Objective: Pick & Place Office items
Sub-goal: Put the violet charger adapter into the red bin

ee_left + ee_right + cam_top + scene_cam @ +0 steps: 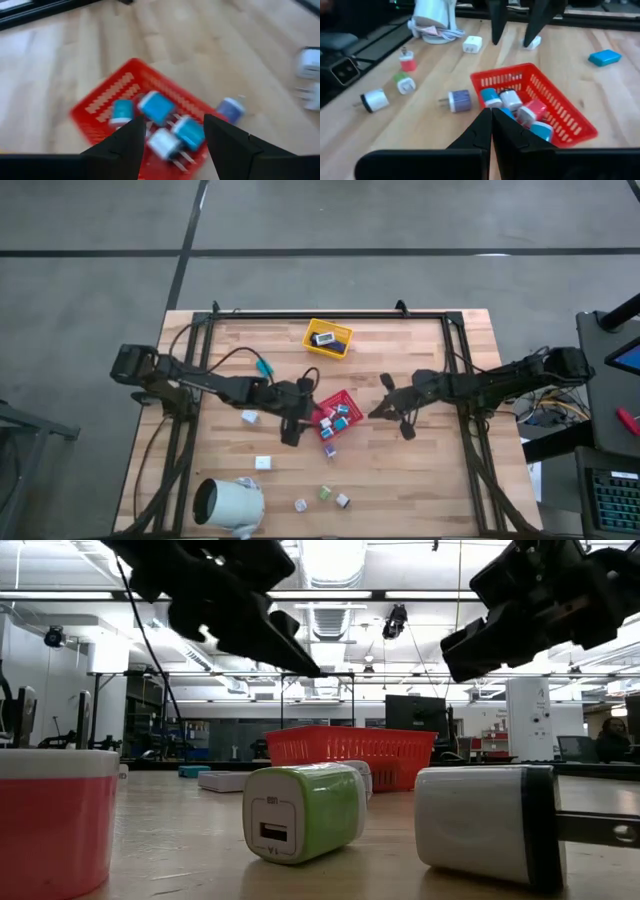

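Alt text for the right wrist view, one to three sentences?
A red tray on a wooden table holds several small blue, white and pink plugs, seen past the right gripper with its jaws shut. A purple plug lies just outside the tray, and green, red and white ones are scattered farther off.

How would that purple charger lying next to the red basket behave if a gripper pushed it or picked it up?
The purple charger looks like a small stiff block, so it would probably slide rather than bend. It lies on its side with prongs sticking out, and its rounded body might pivot or roll a little on the table. It is likely light, and the smooth shell may slip in a loose grip.
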`<state>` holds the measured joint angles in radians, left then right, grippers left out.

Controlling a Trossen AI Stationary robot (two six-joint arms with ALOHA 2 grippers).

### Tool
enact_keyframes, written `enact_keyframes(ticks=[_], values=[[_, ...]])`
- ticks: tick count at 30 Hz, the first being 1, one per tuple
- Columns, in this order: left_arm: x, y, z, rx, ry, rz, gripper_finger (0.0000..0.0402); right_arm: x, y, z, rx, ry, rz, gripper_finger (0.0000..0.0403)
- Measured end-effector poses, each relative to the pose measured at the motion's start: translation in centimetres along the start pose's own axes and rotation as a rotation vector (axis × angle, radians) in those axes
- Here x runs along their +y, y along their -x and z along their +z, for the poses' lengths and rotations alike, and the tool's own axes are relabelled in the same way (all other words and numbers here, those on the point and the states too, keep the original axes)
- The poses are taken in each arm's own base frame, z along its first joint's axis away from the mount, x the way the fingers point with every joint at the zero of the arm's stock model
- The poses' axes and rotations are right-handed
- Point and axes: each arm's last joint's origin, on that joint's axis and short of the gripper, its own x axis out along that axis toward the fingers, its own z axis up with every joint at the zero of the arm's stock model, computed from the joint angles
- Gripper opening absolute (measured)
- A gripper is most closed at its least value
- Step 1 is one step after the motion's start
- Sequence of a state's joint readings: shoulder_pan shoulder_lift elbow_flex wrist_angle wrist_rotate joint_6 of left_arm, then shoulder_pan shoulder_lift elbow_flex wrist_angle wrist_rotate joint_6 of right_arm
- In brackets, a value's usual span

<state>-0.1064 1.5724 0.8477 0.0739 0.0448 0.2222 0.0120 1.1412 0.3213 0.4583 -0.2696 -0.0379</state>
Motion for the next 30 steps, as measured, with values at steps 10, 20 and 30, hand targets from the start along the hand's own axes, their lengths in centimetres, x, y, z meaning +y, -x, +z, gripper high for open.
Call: enact_keyframes(ticks=[10, 20, 30], values=[[-2.8, 0.1, 1.1, -0.063, -0.173, -0.111, 0.0204, 0.2, -0.3, 0.6, 0.026, -0.086, -0.039, 0.0117], [-3.0, -1.9, 1.8, 0.005, -0.235, -0.208, 0.0205, 0.3, -0.2, 0.2, 0.054, -0.088, -0.039, 0.0224], [-3.1, -5.8, 3.0, 0.243, -0.309, -0.281, 0.0205, 0.3, -0.2, -0.3, 0.091, -0.099, -0.042, 0.0251]])
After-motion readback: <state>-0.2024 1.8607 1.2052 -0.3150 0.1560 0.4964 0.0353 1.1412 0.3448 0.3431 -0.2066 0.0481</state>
